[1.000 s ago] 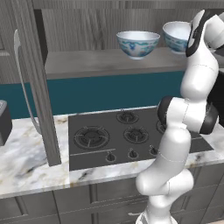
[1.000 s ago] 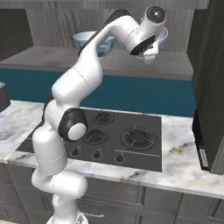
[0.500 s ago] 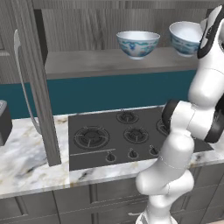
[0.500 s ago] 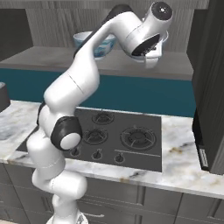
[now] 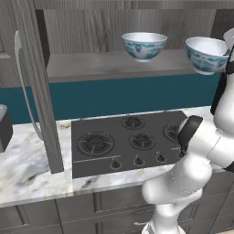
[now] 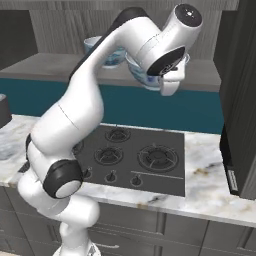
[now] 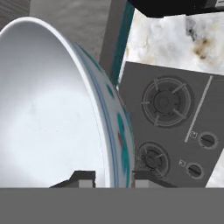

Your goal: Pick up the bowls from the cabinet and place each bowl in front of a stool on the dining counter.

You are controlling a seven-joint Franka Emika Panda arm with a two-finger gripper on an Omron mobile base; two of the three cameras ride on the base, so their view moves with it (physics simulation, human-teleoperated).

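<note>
The fingers [image 7: 113,178] pinch the rim of one round white porcelain bowl with blue-teal patterns [image 7: 57,109], held up above the black stovetop [image 5: 132,139]. The other matching bowl [image 5: 144,45] sits on the grey cabinet shelf [image 5: 91,66] behind the stovetop.

Even, soft rendered light; no glare, mild softness in all views.

Light is diffuse and comes mostly from above: the marble counter [image 5: 27,176] reads bright, while the cabinet [image 5: 114,27] interior and the black stovetop [image 6: 135,157] stay dim. Shadows are faint and soft-edged under the shelf. The held bowl [image 7: 48,113] shows a smooth white gradient without highlights. Edges look slightly blurred and pixelated; no lens distortion appears.
</note>
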